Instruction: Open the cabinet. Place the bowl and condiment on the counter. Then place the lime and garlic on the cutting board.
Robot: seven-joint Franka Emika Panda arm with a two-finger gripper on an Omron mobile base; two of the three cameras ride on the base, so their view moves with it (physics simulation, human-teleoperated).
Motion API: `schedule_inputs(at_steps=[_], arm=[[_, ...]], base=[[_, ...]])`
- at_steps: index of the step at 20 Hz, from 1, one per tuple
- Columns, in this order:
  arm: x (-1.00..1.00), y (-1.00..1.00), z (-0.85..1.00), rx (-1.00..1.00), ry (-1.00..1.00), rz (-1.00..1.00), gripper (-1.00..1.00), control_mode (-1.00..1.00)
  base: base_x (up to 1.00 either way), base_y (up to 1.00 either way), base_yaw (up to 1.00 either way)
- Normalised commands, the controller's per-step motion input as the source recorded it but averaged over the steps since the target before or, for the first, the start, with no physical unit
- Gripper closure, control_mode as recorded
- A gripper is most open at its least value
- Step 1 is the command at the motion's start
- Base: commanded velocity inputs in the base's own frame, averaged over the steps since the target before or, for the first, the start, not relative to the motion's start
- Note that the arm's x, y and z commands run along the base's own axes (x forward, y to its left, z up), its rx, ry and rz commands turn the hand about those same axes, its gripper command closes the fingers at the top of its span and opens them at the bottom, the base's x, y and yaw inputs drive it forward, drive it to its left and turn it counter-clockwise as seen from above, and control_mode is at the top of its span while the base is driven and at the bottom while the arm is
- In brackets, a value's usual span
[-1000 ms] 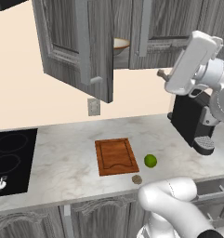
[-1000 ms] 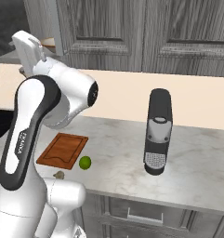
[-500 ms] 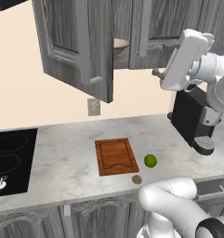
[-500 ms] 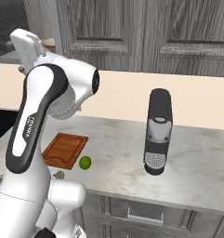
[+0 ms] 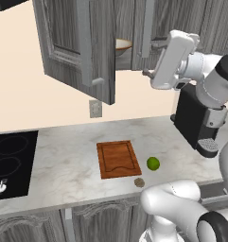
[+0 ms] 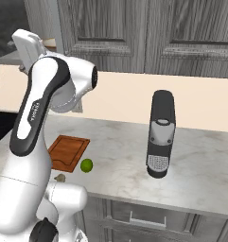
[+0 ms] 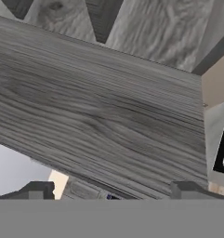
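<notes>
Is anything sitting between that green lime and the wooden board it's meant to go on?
Nothing visible. The lime lies on the counter just right of the cutting board, with bare stone between them. The garlic sits nearer the front edge, off that path, and the board's top is free.

Count on the surface: 1 cutting board, 1 lime, 1 garlic, 1 coffee machine. 1 cooktop set into it. Up top: 1 cabinet door swung open, 1 bowl inside. 1 wall outlet. 1 arm, 1 pincer.
</notes>
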Motion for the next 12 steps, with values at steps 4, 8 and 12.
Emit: schedule_inputs(at_steps=[4, 8, 12], arm=[[0.27, 0.29, -0.08, 0.00, 0.00, 0.00, -1.00, -1.00], [0.19, 0.37, -0.03, 0.00, 0.00, 0.00, -1.00, -1.00], [0.10, 0.41, 0.00, 0.00, 0.00, 0.00, -1.00, -1.00]], base=[[0.00, 0.00, 0.00], [0.00, 0.00, 0.00], [0.00, 0.00, 0.00]])
